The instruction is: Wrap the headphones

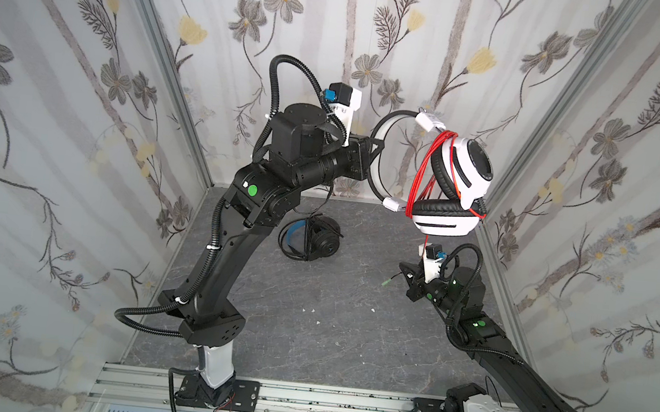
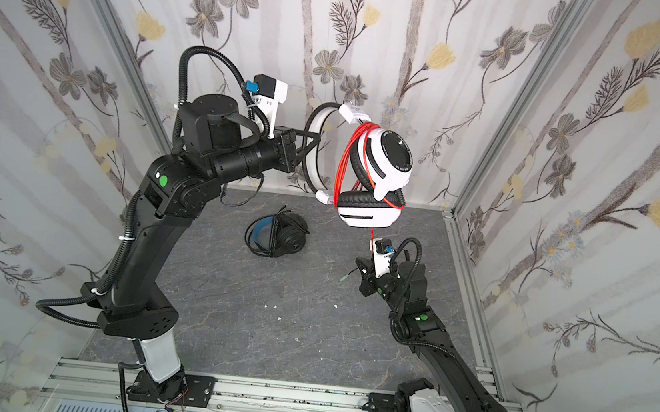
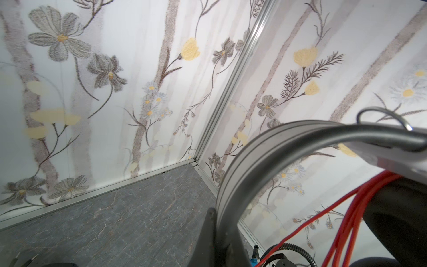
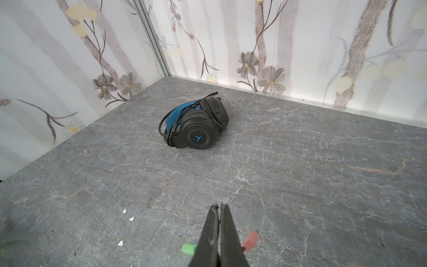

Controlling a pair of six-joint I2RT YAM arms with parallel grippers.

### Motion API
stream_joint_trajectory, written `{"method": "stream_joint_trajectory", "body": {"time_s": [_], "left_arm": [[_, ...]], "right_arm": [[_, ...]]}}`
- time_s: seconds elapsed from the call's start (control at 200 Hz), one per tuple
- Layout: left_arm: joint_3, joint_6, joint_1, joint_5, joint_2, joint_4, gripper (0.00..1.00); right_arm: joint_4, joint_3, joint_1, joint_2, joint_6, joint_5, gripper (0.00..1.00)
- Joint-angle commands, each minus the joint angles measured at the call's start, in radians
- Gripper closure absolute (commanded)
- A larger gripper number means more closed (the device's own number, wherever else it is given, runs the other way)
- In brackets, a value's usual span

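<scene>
The white headphones (image 1: 449,224) (image 2: 364,219) hang high in the air at the back right, black earpads folded together. Their red cable (image 1: 421,175) (image 3: 346,212) is looped round the cups. My left gripper (image 1: 377,147) (image 2: 318,140) (image 3: 216,215) is shut on their headband (image 3: 254,157). A strand of red cable drops to my right gripper (image 1: 402,267) (image 2: 357,263) (image 4: 219,205), which is shut low down on the cable's end. A green plug (image 4: 188,249) and a red plug (image 4: 250,241) stick out on either side of the jaws. The black headphones (image 1: 318,241) (image 2: 279,239) (image 4: 198,129) lie on the floor with their black cable round them.
Floral walls (image 1: 75,147) close in the grey marbled floor (image 1: 326,340) on three sides, with metal corner posts (image 1: 534,153). An aluminium rail (image 1: 299,400) carrying both arm bases runs along the front. Small white scraps (image 4: 129,215) lie on the floor.
</scene>
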Motion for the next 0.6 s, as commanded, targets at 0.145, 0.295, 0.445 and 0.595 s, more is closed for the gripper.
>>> {"method": "stream_joint_trajectory", "body": {"time_s": [0.145, 0.295, 0.445, 0.595], "left_arm": [[-0.103, -0.202, 0.007, -0.201, -0.023, 0.354, 1.0], [-0.109, -0.257, -0.002, -0.297, 0.002, 0.35, 1.0], [-0.135, -0.262, -0.029, -0.431, 0.016, 0.367, 1.0], [-0.115, -0.255, -0.032, -0.529, 0.05, 0.348, 1.0]], "right_arm": [[-0.025, 0.022, 0.001, 0.001, -0.016, 0.019, 0.95], [-0.061, 0.048, 0.002, 0.014, -0.025, 0.052, 0.94], [-0.104, 0.068, 0.005, 0.027, -0.038, 0.072, 0.94], [-0.114, 0.072, 0.018, 0.024, -0.058, 0.07, 0.95]]}}
